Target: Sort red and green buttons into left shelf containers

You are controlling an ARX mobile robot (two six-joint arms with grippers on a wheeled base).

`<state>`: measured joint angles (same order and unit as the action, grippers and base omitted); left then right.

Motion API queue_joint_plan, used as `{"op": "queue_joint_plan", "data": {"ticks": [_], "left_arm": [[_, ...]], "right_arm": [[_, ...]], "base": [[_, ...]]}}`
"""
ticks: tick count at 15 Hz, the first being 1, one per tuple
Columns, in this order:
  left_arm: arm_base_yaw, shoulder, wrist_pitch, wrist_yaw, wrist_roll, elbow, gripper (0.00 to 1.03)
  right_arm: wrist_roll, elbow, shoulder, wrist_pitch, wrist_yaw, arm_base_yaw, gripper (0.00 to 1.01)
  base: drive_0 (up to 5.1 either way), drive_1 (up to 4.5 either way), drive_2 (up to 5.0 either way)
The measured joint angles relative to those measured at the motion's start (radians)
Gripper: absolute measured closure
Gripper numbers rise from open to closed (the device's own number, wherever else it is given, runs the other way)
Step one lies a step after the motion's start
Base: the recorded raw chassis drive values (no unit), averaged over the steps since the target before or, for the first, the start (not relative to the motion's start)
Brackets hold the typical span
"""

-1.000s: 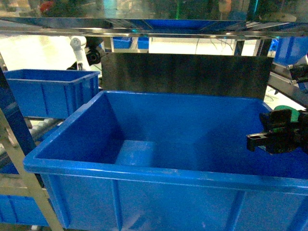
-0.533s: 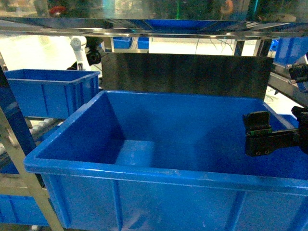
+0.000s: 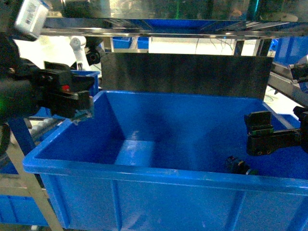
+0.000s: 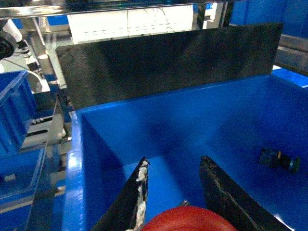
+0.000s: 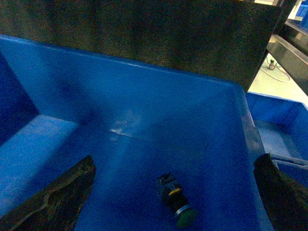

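Right tool (image 3: 262, 139), jaws spread wide and empty above the right side of the blue tub (image 3: 144, 173); the small dark button (image 3: 239, 167), absent from the tub half a second earlier, now lies on the floor below it, so its drop appears complete. Left tool (image 3: 79, 108), newly arrived over the tub's left rim, is closed on the red button (image 4: 188, 219), judged next for release.
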<state>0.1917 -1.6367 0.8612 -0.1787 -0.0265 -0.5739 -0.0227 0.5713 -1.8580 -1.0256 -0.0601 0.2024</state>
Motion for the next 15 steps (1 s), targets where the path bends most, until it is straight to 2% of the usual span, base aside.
{"op": "queue_joint_plan", "data": {"ticks": [2,9,15], "left_arm": [[0.032,-0.059,-0.01,0.023,0.001,-0.042,0.75],[0.045,-0.082,-0.01,0.034,0.0,-0.061,0.75],[0.15,-0.24,-0.085,0.05,-0.013,-0.248,0.75]], "right_arm": [[0.0,0.0,0.0,0.0,0.0,0.0,0.03],[0.0,0.0,0.0,0.0,0.0,0.0,0.03],[0.0,0.0,0.0,0.0,0.0,0.0,0.03]], "base": [[0.0,0.0,0.0],[0.0,0.0,0.0],[0.0,0.0,0.0]]}}
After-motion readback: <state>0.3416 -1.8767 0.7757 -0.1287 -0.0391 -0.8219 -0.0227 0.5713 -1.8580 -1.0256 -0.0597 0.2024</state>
